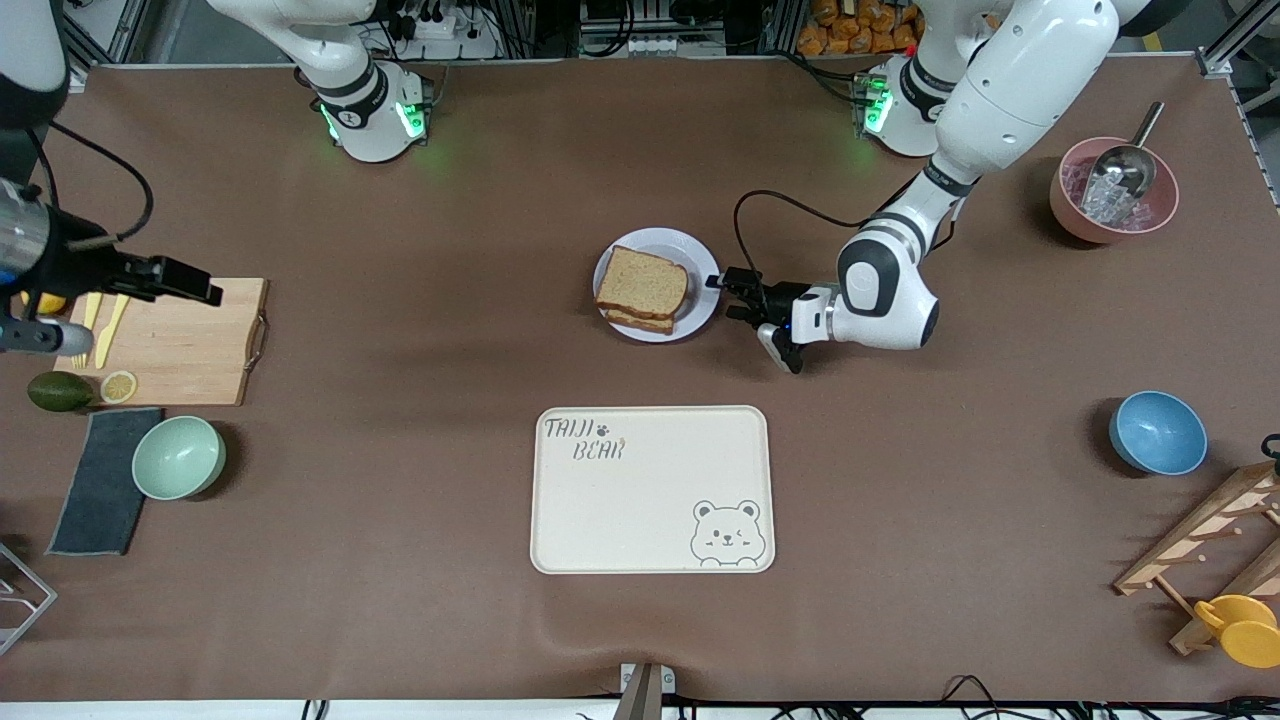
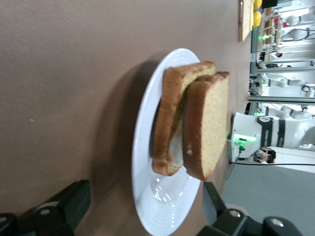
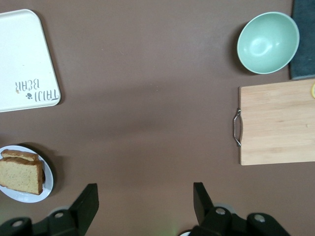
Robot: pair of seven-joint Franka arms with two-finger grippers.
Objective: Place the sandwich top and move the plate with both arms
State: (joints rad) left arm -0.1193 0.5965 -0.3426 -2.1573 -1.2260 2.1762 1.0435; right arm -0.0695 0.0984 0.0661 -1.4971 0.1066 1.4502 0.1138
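Brown sandwich top (image 1: 643, 281) sits on the lower slice on the plate (image 1: 697, 251), so plate transfer is in hand: left gripper (image 1: 733, 297), jaws spread, at the rim must close; right gripper (image 1: 190, 283), also spread, waits over the cutting board (image 1: 190, 350).

The sandwich top (image 1: 642, 281) lies on the lower slice (image 1: 640, 321) on the plate (image 1: 700, 250); the tray (image 1: 652, 489) sits nearer the front camera.

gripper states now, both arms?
Left gripper: open, empty, beside the plate.
Right gripper: open, empty, above the table near the cutting board.
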